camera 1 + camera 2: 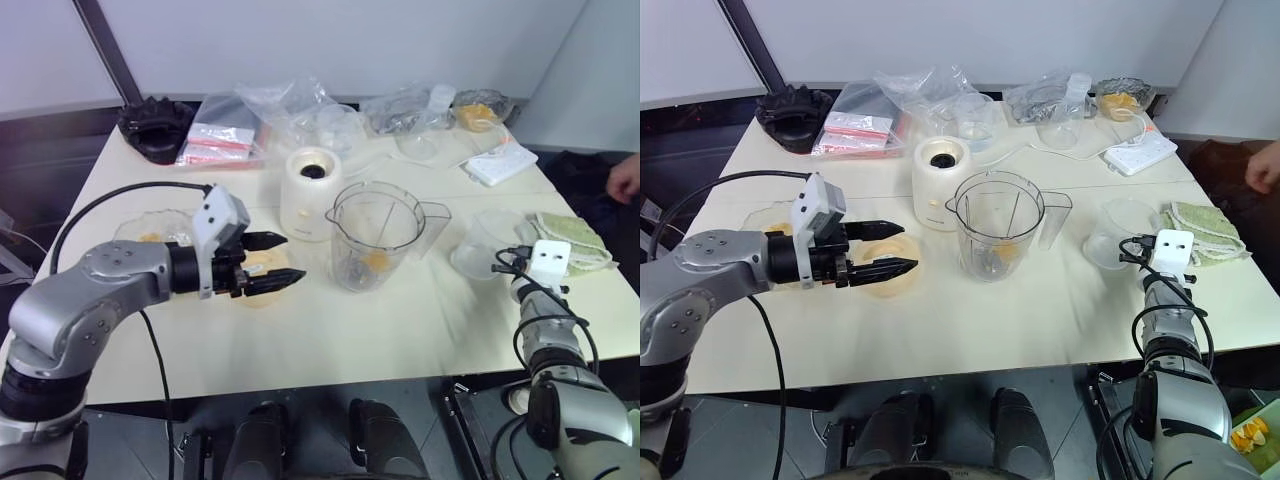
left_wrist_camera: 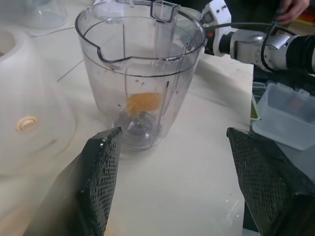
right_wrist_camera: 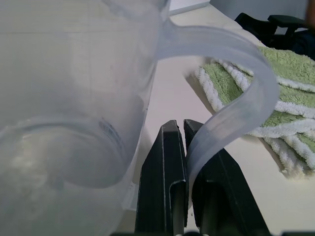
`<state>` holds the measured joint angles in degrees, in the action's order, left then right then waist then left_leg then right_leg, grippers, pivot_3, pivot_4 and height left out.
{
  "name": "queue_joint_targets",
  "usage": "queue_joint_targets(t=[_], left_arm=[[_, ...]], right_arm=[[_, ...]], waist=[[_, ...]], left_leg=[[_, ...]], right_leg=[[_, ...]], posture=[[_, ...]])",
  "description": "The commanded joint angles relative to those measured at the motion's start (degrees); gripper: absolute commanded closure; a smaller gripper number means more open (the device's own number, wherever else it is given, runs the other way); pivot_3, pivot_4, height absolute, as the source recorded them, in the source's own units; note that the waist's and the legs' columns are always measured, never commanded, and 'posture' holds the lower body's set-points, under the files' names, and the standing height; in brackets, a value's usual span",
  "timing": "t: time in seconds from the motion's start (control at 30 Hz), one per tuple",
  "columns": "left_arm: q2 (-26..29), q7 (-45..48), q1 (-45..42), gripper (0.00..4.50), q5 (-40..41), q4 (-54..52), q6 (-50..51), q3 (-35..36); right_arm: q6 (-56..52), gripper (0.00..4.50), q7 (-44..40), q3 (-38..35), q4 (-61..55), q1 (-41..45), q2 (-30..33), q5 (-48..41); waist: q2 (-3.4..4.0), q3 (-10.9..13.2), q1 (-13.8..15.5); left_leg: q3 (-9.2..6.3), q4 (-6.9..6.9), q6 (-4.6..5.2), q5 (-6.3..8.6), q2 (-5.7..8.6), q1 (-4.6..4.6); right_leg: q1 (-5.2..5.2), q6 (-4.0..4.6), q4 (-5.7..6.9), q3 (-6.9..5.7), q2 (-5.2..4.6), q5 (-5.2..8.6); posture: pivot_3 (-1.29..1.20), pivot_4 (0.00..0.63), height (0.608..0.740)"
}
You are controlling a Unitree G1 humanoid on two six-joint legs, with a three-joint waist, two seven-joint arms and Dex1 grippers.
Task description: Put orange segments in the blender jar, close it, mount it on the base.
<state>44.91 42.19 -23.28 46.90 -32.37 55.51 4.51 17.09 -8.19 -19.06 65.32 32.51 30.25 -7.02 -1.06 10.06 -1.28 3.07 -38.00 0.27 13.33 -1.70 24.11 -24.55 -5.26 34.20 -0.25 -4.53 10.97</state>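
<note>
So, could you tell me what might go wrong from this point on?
1. The right gripper is shut, with the handle of the translucent cup between its fingers. A lift may miss the cup or tip it.
2. The open left gripper hovers close to the uncovered blender jar. A nudge could topple it and spill the orange segment.

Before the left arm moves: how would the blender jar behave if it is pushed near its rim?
The blender jar is tall and narrows toward its foot, so a push near the rim would probably tip it rather than slide it. It is clear plastic holding what looks like a single orange segment, so it is likely light and fairly stiff.
</note>
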Motion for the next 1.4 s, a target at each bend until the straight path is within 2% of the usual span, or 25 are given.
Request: queue_joint_targets(t=[0.03,0.27,0.47,0.67,0.8,0.93,1.4], left_arm=[[0.59,0.21,-0.87,0.99,1.05,-0.11,-1.24,2.94],[1.77,1.77,-1.93,0.99,0.89,2.40,-1.78,4.30],[3.30,4.08,-3.71,0.99,1.47,4.92,-1.86,5.10],[3.90,4.92,-3.91,0.99,0.19,6.38,-3.07,4.23],[3.11,4.40,-4.10,0.99,1.20,6.70,-2.59,4.85],[3.29,4.42,-3.66,0.99,0.89,6.79,-2.93,4.79],[2.75,4.16,-3.72,0.99,0.49,6.91,-3.37,3.95]], right_arm=[[0.96,4.43,-0.79,0.35,-3.88,2.29,2.43,0.23],[-2.38,4.43,-6.10,3.99,-13.39,7.36,8.32,2.46],[-7.96,4.43,-17.07,8.87,-22.26,16.48,13.37,3.50],[-10.79,4.43,-24.63,13.35,-29.31,22.14,14.72,4.93],[-11.87,4.43,-29.07,15.89,-34.51,22.48,15.20,6.07],[-6.59,4.43,-30.25,19.30,-38.07,21.72,17.21,11.19],[1.70,4.43,-29.72,21.58,-39.54,22.17,18.72,17.75]], waist=[[0.01,0.01,-0.03],[0.32,0.26,-0.15],[0.37,0.34,-0.32],[0.37,0.40,-0.34],[0.35,0.42,0.23],[0.36,0.52,0.46],[0.30,0.60,0.27]], left_leg=[[0.00,0.00,0.00,0.00,0.00,0.00],[0.02,0.00,0.00,0.00,0.01,0.00],[0.03,0.08,0.00,0.00,-0.01,0.01],[0.06,0.13,0.00,0.00,-0.03,0.14],[0.11,0.12,0.00,0.00,-0.02,0.28],[0.14,0.12,0.00,0.00,-0.02,0.32],[0.21,0.11,-0.01,0.00,-0.01,0.32]], right_leg=[[0.00,0.00,0.00,0.00,0.00,0.00],[-0.05,-0.01,0.02,0.05,-0.01,0.00],[-0.09,-0.03,0.03,0.04,0.05,0.02],[-0.21,-0.05,0.01,0.03,0.04,0.03],[-0.35,-0.05,0.01,0.04,0.00,0.03],[-0.40,-0.05,0.01,0.04,-0.02,0.03],[-0.45,-0.05,0.04,0.04,-0.04,0.02]], posture=[[0.00,0.150,0.740],[0.00,0.150,0.740],[0.00,0.150,0.740],[0.00,0.150,0.740],[0.00,0.150,0.740],[0.00,0.150,0.740],[0.00,0.150,0.740]])
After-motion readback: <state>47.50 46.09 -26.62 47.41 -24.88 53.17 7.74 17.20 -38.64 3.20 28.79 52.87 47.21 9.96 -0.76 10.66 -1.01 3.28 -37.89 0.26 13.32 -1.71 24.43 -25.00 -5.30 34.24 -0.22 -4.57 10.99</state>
